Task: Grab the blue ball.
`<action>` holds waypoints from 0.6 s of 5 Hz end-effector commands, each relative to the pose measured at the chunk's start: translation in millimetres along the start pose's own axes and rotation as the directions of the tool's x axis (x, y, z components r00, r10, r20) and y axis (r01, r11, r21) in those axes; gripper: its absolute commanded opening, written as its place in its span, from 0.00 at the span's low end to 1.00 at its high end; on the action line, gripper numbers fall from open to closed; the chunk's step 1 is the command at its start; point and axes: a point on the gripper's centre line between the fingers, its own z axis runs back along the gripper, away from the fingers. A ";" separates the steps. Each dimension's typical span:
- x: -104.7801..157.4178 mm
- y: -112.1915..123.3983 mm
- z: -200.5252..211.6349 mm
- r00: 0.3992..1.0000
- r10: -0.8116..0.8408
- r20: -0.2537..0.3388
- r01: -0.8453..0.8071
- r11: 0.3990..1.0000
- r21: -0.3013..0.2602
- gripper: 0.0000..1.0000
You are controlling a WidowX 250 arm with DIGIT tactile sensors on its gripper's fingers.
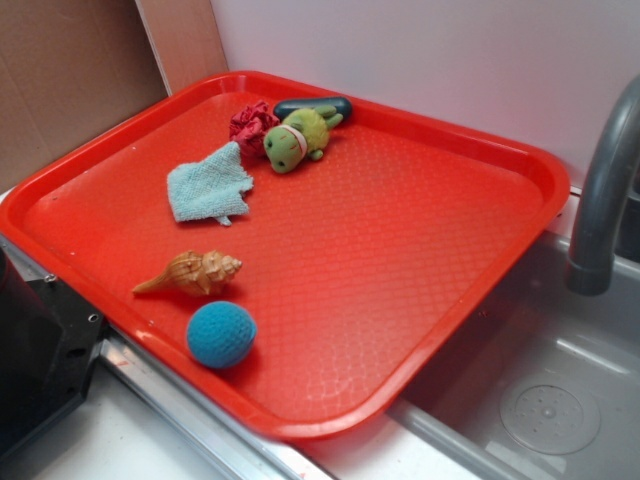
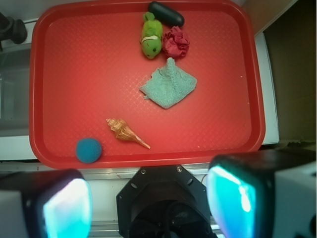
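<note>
The small round teal-blue crocheted ball [image 1: 221, 334] sits near the front edge of the red plastic tray [image 1: 420, 250], just beside the tan spiral seashell [image 1: 192, 273]. Up in the wrist view, the tool [image 2: 148, 201] hangs wide open and empty, its fingers [image 2: 233, 198] well back from the tray. The light-blue folded cloth [image 1: 208, 183] lies mid-tray, the green plush toy [image 1: 295, 138] behind it.

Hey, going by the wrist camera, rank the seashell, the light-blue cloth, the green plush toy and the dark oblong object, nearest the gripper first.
The gripper sits open at the bottom of the wrist view.
1. Seashell, near the tray's close edge, beside the blue ball.
2. Light-blue cloth, mid-tray.
3. Green plush toy, toward the far rim.
4. Dark oblong object, against the far rim.
</note>
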 end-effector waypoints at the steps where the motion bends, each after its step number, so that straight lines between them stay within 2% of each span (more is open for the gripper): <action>1: 0.0 0.0 0.0 1.000 0.000 0.000 0.000 1.000 0.000 1.00; 2: -4.3 -26.4 -50.8 0.980 0.160 -0.118 -0.168 0.984 -0.061 1.00; 3: -15.1 -66.7 -101.1 0.980 0.149 -0.132 -0.160 0.984 -0.076 1.00</action>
